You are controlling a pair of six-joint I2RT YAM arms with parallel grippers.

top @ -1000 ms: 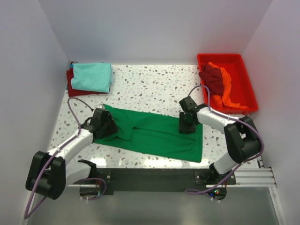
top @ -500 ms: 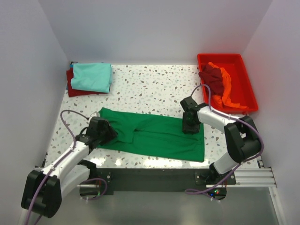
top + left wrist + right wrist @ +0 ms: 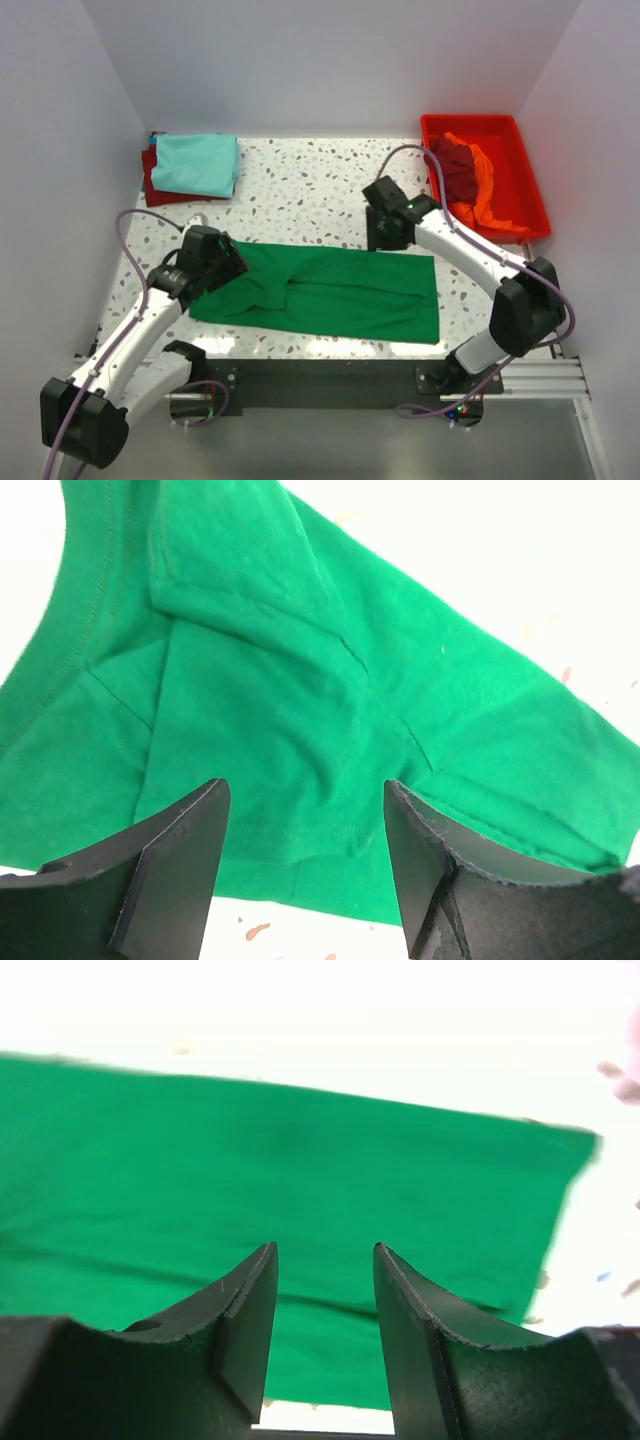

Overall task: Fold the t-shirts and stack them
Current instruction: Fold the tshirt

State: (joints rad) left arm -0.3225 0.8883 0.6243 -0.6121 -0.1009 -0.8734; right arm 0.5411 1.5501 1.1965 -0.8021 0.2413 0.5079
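**Green t-shirt, folded to a band, both pincers clear of it**

Item 1. Left pincer [image 3: 305, 800]: jaws spread, nothing between them. It hangs over the 9 o'clock end of the green t-shirt [image 3: 340, 290], above cloth where the sleeve is tucked in over the body. Judged to be off the cloth, well placed to take that end for a crosswise fold.

Item 2. Right pincer [image 3: 325, 1255]: jaws apart, empty. In the overhead view it sits at the shirt's 12 o'clock edge, right of the middle, looking down on the flat cloth and its 3 o'clock end. No contact is visible.

Item 3. Green t-shirt: lies flat at the 6 o'clock side of the counter [image 3: 310, 180], long axis running 9 to 3 o'clock, between the two arms. It is narrowed to a band with a lengthwise crease. Judged partly folded, with the shortening fold not yet made.

Item 4. Finished stack, 10 o'clock corner: light teal t-shirt [image 3: 197, 163] resting on a dark red t-shirt [image 3: 152, 185], well apart from the working area so that folding does not disturb it.

Item 5. Red tray [image 3: 485, 122], 2 o'clock corner: holds a crumpled dark red shirt [image 3: 455, 165] and an orange shirt [image 3: 485, 200], unfolded, apparently awaiting their turn.
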